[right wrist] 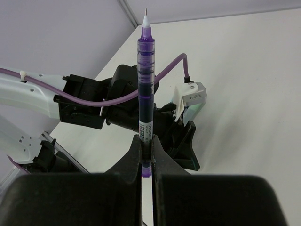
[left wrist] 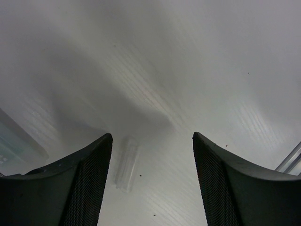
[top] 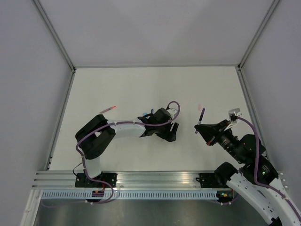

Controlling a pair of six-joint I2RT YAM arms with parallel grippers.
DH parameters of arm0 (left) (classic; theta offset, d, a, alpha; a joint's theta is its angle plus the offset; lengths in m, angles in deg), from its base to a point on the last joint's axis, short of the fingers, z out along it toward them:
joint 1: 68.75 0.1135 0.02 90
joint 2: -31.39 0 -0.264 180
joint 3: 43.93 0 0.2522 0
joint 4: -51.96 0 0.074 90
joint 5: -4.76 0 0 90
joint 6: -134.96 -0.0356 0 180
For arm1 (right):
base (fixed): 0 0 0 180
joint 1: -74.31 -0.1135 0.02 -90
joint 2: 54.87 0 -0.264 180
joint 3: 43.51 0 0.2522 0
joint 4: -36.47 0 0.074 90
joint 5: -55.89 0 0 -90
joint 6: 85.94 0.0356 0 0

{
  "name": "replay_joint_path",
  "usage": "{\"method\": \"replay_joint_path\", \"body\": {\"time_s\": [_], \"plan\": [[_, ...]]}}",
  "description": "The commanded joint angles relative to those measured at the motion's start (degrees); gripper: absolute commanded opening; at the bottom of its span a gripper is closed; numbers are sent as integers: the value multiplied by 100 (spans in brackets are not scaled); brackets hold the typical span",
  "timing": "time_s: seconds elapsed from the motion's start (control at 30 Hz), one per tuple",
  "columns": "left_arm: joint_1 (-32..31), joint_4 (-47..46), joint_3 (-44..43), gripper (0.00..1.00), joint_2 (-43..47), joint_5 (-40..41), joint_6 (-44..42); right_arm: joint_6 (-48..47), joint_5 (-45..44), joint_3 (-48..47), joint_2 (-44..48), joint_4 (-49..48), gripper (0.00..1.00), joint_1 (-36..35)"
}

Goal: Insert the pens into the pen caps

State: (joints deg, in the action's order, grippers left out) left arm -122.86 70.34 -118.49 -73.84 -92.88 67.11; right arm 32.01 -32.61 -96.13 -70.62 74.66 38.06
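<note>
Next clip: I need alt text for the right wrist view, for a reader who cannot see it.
The right hand is shut on a purple pen, which stands straight up in the frame with its bare fine tip at the top. Behind it, the left arm, trailing a purple cable, reaches over the white table.

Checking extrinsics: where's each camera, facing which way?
Top external: overhead at the near edge, facing down at table; left arm, right arm show.
Left wrist: faces down; open left gripper frames a clear cap.
Right wrist: faces the left arm; right gripper shut on purple pen.
Shared: top and right wrist both show that pen.
</note>
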Motion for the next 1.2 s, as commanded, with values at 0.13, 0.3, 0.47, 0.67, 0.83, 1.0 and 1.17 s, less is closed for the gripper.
{"method": "replay_joint_path", "body": {"time_s": [0.13,0.3,0.47,0.67,0.83,1.0,1.17], "plan": [[-3,-365,-73,72,-41,-694,150,-105,-71,-334,11,133,0,-14],[-38,-601,94,70,29,-1265,140,-96,-44,-378,-95,177,0,-14],[-82,-559,314,70,187,-1205,149,-131,-79,-369,-95,185,0,-5],[-82,-690,603,70,415,-1011,105,-35,-88,-149,-51,80,0,-14],[-82,-893,929,70,853,-1047,316,-35,-71,-114,-156,62,0,-14],[-82,-850,1184,71,1434,-600,553,-17,-79,-87,-227,10,0,-14],[162,-322,974,77,1979,481,1070,-61,-115,-228,-359,80,0,-5]]}}
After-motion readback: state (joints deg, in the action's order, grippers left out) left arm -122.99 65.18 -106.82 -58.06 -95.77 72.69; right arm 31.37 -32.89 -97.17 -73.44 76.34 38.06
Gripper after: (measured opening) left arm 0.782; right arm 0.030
